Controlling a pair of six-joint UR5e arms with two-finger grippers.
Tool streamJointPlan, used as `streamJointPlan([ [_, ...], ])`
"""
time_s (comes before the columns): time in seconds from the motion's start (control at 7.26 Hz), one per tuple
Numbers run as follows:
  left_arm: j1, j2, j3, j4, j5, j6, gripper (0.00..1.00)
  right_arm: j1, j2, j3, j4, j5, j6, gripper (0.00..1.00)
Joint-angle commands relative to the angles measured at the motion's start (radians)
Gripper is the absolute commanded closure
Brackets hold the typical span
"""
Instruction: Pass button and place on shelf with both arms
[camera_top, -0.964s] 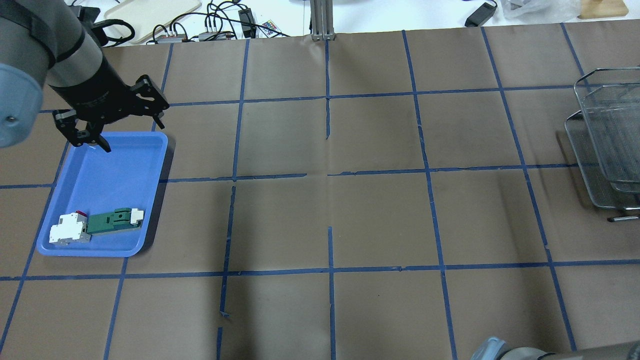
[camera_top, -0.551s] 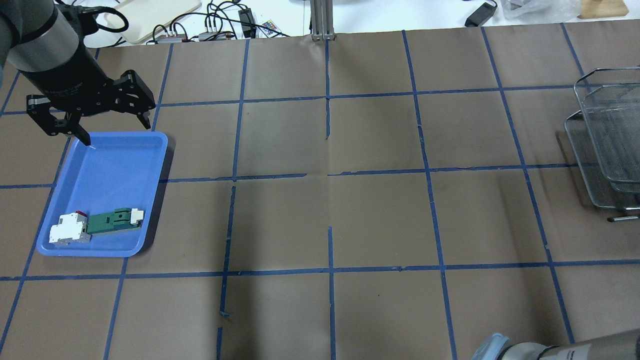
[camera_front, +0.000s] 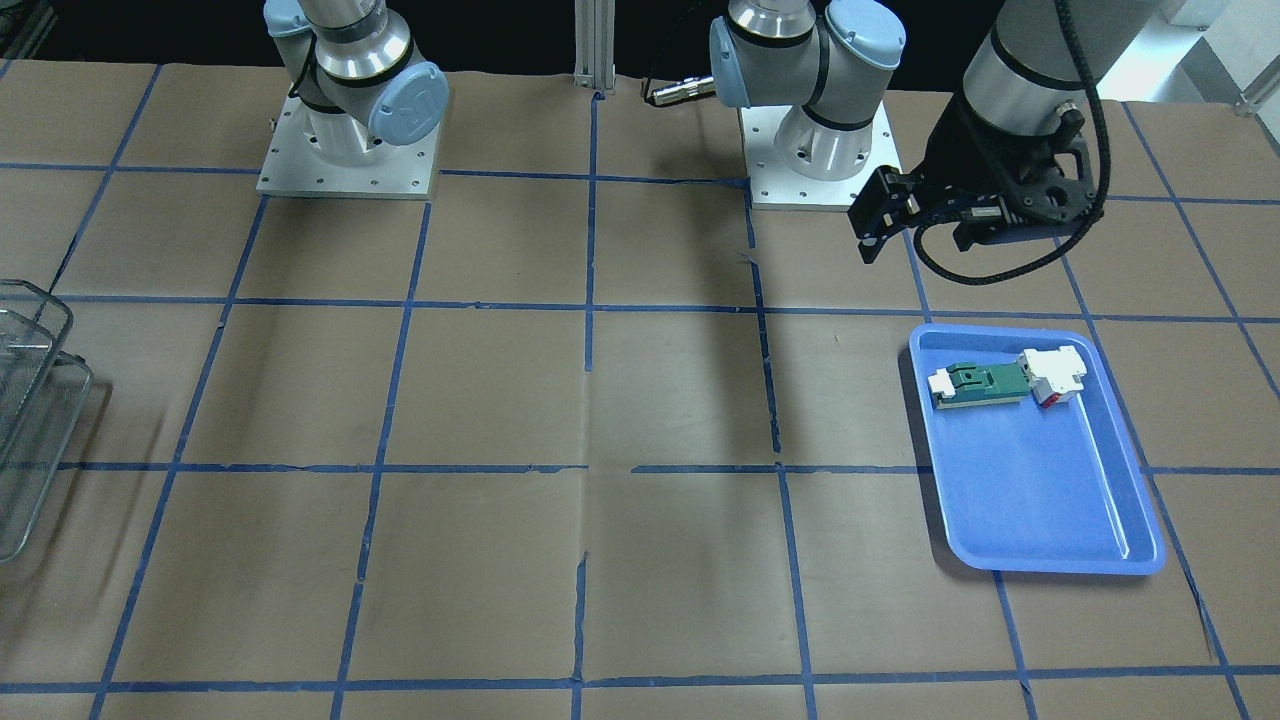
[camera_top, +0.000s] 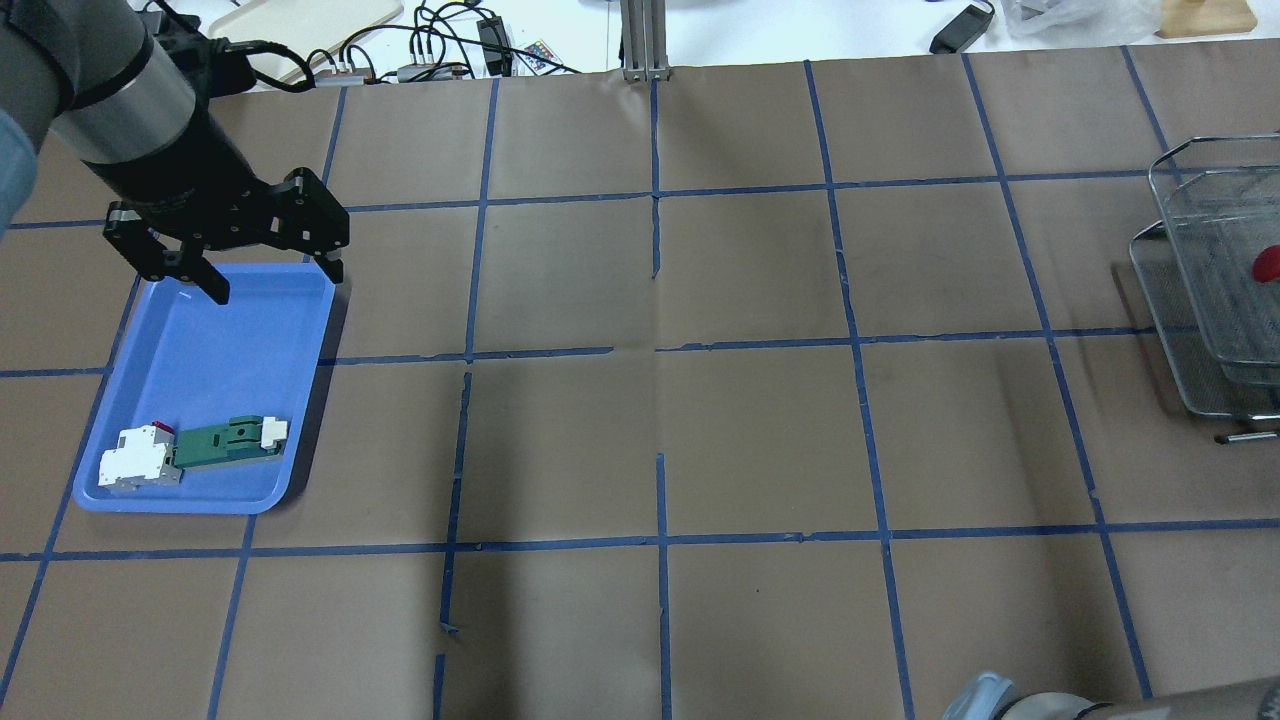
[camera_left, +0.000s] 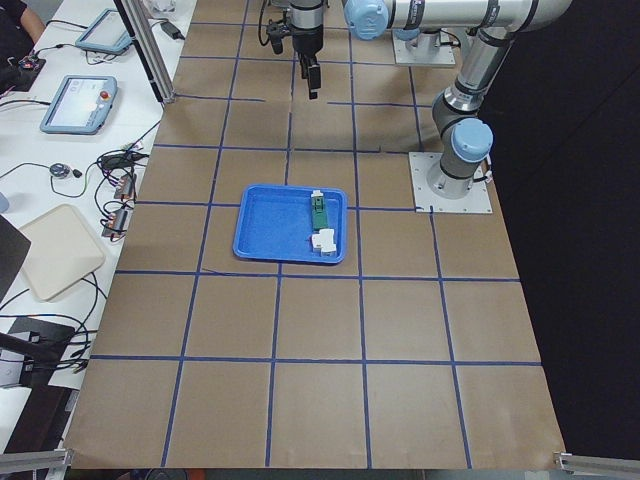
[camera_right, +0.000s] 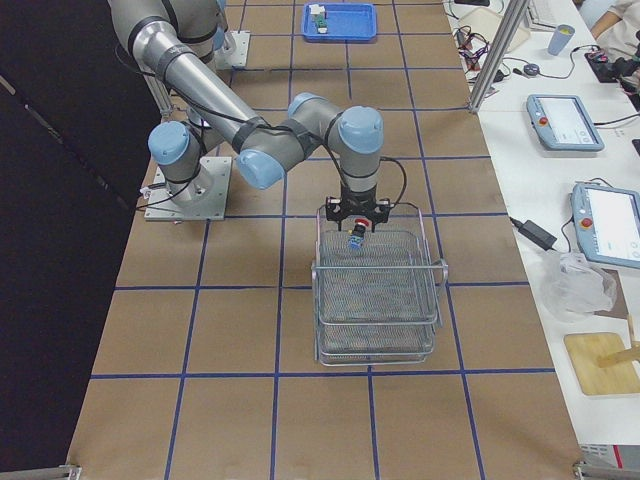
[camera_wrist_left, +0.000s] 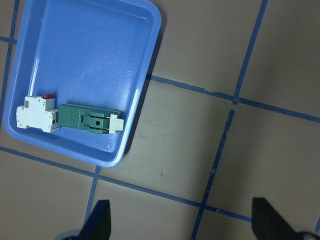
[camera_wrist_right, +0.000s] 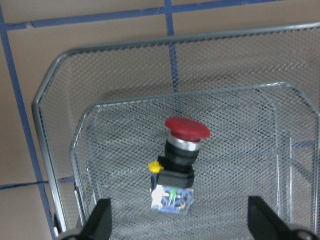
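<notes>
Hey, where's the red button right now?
In the right wrist view, the button lies on the mesh of the shelf's upper basket, at the table's end on the robot's right, directly under the open right pincer.

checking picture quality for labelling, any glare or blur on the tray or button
Left wrist view: a white glare streak on the blue tray, by its right wall. Right wrist view: the button is sharp, the fingertips soft. Overhead view: the button is only a red patch at the frame edge.

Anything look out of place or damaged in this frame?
Nothing major: the button lies tilted rather than upright in the top tier of the shelf, and the blue tape on the table has small breaks.
</notes>
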Motion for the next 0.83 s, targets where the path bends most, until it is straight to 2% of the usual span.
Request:
streamJointPlan([
  [0.0,-0.02,0.023,-0.037,-0.013,-0.026,0.052,0.0,0.174,-0.089,0.004,0.115,-0.013,0.29,0.0],
  [0.14,-0.02,0.024,-0.033,-0.059,-0.023,0.143,0.0,0.285,-0.144,0.001,0.207,-0.019,0.465,0.0],
  [0.28,-0.02,0.024,-0.034,-0.069,0.033,0.185,0.0,0.389,-0.187,0.001,0.258,-0.005,0.68,0.0],
  [0.41,-0.02,0.026,-0.034,-0.067,0.055,0.184,0.0,0.515,-0.194,-0.017,0.245,0.001,0.93,0.0],
  [0.55,-0.02,0.023,-0.034,-0.067,0.054,0.172,0.0,0.634,-0.191,-0.027,0.233,0.001,1.103,0.0],
  [0.69,-0.02,0.023,-0.036,-0.067,0.057,0.172,0.0,0.696,-0.194,-0.027,0.251,-0.005,1.436,0.0],
])
